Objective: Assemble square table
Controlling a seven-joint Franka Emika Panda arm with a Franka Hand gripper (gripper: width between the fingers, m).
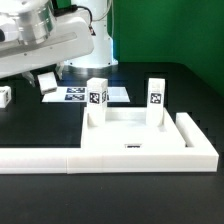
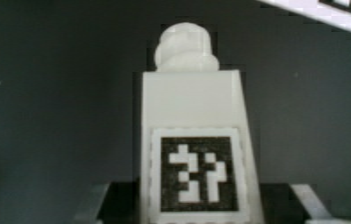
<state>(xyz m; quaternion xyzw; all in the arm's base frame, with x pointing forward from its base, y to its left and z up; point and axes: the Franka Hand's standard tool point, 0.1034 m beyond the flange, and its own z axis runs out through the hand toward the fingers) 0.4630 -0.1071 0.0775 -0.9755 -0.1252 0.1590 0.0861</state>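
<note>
The white square tabletop (image 1: 128, 128) lies in the corner of the barrier. Two white legs stand upright on it, one at the exterior view's left (image 1: 97, 101) and one at the right (image 1: 155, 99), each showing a black-and-white tag. My gripper (image 1: 45, 80) hangs above the table at the exterior view's upper left, over the dark surface. In the wrist view my gripper (image 2: 198, 203) is shut on a third white leg (image 2: 193, 110), tag facing the camera, with its rounded screw tip (image 2: 186, 47) pointing away. Dark fingers (image 2: 122, 200) flank the leg's base.
The long white L-shaped barrier (image 1: 60, 160) runs along the front and up the exterior view's right side. The marker board (image 1: 90, 94) lies behind the tabletop. A small white block (image 1: 5, 96) sits at the far left edge.
</note>
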